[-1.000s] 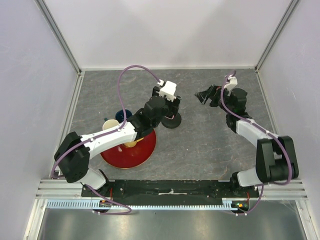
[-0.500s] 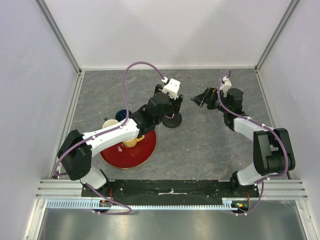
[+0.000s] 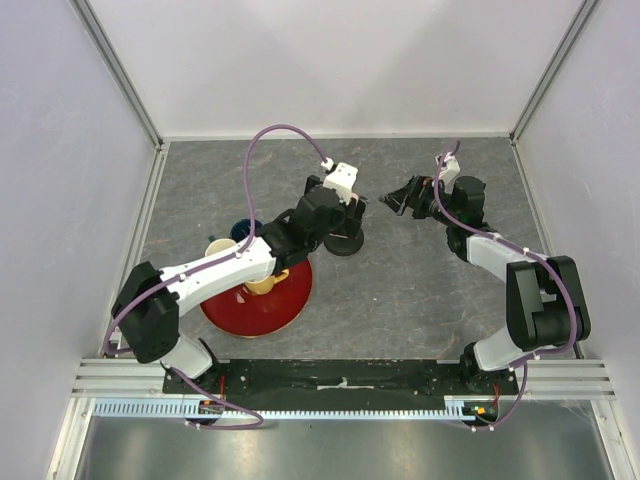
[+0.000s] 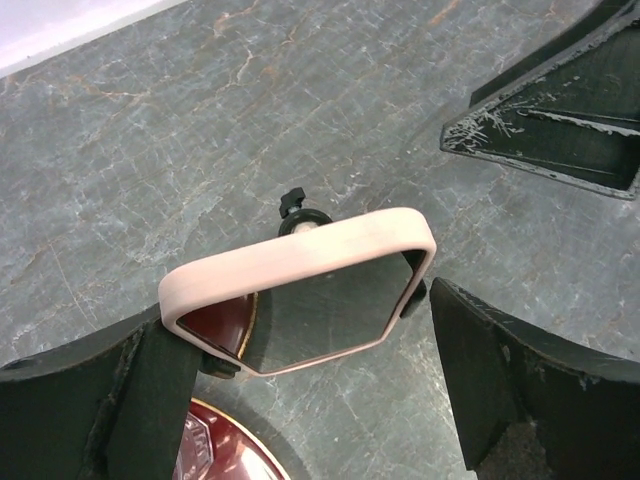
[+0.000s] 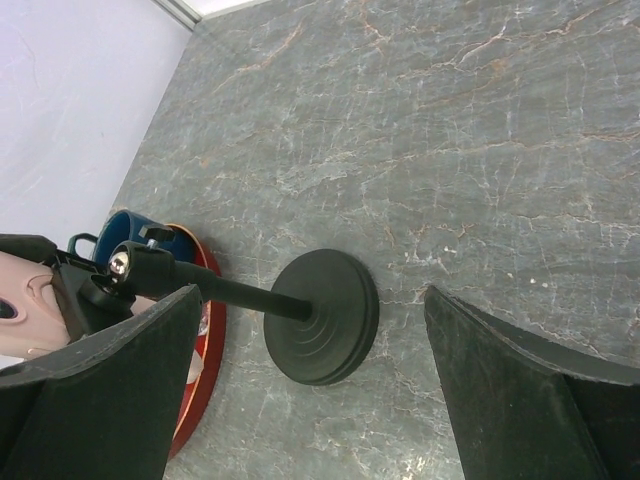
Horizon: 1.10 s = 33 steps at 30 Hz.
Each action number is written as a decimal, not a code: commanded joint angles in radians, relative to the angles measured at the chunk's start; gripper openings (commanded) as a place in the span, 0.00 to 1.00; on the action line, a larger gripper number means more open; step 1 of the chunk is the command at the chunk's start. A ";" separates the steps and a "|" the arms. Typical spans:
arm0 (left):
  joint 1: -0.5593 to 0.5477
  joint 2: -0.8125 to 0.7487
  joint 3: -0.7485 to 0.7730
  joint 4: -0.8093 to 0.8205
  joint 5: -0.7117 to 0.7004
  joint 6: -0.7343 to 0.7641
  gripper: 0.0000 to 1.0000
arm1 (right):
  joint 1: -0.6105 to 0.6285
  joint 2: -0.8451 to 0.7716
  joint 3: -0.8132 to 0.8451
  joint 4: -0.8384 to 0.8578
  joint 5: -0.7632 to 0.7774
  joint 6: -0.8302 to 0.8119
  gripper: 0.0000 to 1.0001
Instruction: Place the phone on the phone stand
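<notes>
Phone [image 4: 320,300] is seated on one phone stand [image 5: 322,315]. One yellow cup [image 3: 262,286] is carried by one red tray [image 3: 238,316]. Left gripper [image 4: 300,325] and right gripper [image 5: 310,295] are spread wide, empty.

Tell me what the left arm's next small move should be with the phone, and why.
Probably draw the left gripper straight back from the phone. Its jaws stand open on either side of the pink rim, and the phone looks seated on the phone stand, so a clean retreat should avoid nudging it.

Both arms forward, left end effector [image 4: 310,340] and right end effector [image 5: 310,385] wide-jawed.
</notes>
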 commanded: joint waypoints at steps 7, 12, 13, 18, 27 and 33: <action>0.007 -0.117 0.042 -0.078 0.064 -0.085 0.97 | 0.022 0.010 0.046 0.056 -0.026 -0.017 0.98; 0.009 -0.150 0.051 -0.121 0.059 -0.106 0.97 | 0.027 0.004 0.049 0.047 -0.025 -0.028 0.98; 0.009 -0.176 0.050 -0.126 0.059 -0.108 0.97 | 0.025 0.005 0.051 0.043 -0.020 -0.031 0.98; 0.007 -0.290 0.019 -0.172 0.081 -0.114 0.98 | 0.030 -0.009 0.063 -0.017 -0.003 -0.075 0.98; 0.012 -0.478 -0.047 -0.290 0.053 -0.122 0.98 | 0.033 -0.028 0.081 -0.095 0.030 -0.135 0.98; 0.018 -0.537 -0.085 -0.284 0.025 -0.083 0.98 | 0.075 -0.085 0.091 -0.145 0.000 -0.236 0.98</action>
